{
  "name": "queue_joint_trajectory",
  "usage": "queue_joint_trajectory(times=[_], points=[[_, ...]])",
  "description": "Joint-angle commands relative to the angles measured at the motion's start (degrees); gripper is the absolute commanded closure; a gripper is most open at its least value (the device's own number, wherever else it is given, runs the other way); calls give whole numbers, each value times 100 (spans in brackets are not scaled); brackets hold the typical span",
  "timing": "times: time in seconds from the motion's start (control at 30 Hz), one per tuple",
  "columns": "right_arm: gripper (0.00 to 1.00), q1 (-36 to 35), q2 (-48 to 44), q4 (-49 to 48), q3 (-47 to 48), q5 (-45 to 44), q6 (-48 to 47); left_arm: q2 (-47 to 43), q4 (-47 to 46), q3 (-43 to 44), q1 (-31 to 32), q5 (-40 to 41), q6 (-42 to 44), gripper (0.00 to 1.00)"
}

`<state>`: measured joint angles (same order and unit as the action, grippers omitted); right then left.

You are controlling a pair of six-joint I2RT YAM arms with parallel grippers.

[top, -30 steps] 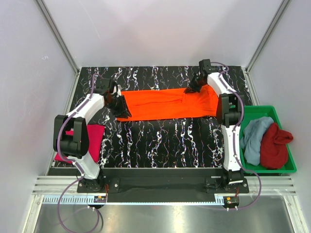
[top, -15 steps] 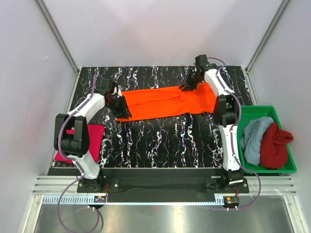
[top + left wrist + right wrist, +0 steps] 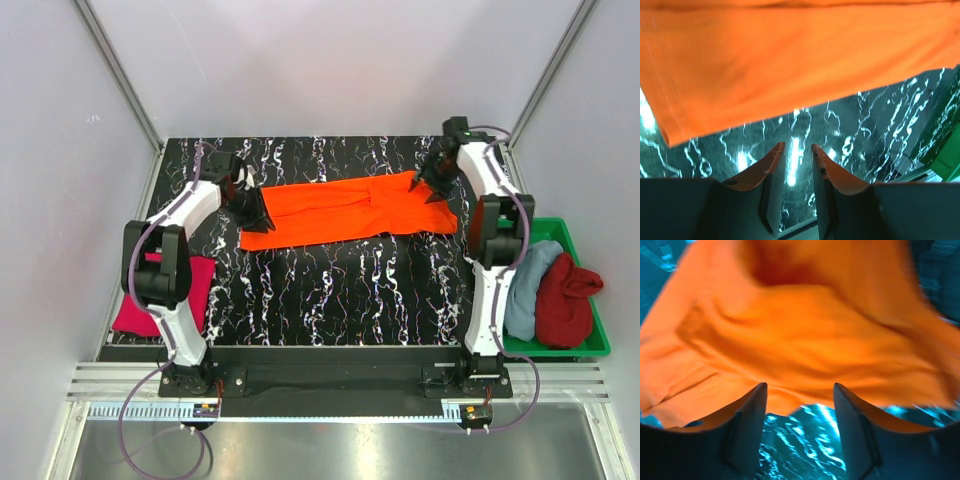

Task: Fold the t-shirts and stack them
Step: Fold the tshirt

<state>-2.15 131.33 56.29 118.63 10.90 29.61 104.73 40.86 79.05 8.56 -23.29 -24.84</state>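
1/4 done: magenta t-shirt [image 3: 197, 290] folded; orange t-shirt [image 3: 345, 208] half-folded on surface [image 3: 330, 290]; light blue t-shirt [image 3: 525, 290], dark red t-shirt [image 3: 566, 300] wait in green tray [image 3: 597, 340]. L gripper [image 3: 795, 146] barely ajar, R gripper [image 3: 800, 385] wide apart, both empty.

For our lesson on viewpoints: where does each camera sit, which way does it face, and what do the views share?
Top external: above and behind, looking down on the table; both arms show.
Left wrist: rides its arm, facing the orange t-shirt past the left tool.
Right wrist: likewise, past the right tool.
Shared: the orange t-shirt.
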Motion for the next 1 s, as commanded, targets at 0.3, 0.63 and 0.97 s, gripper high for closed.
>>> queue_joint_trajectory(times=[0.3,0.63,0.97], points=[[81,707,-583,-980,-1940,-773,204,997,-87,480,-205,351,313,68],[65,971,-424,-839,-1650,-1310,-508,330,-78,155,-258,308,269,68],[27,945,-819,-663,-921,-512,-228,908,-87,419,-100,219,216,67]])
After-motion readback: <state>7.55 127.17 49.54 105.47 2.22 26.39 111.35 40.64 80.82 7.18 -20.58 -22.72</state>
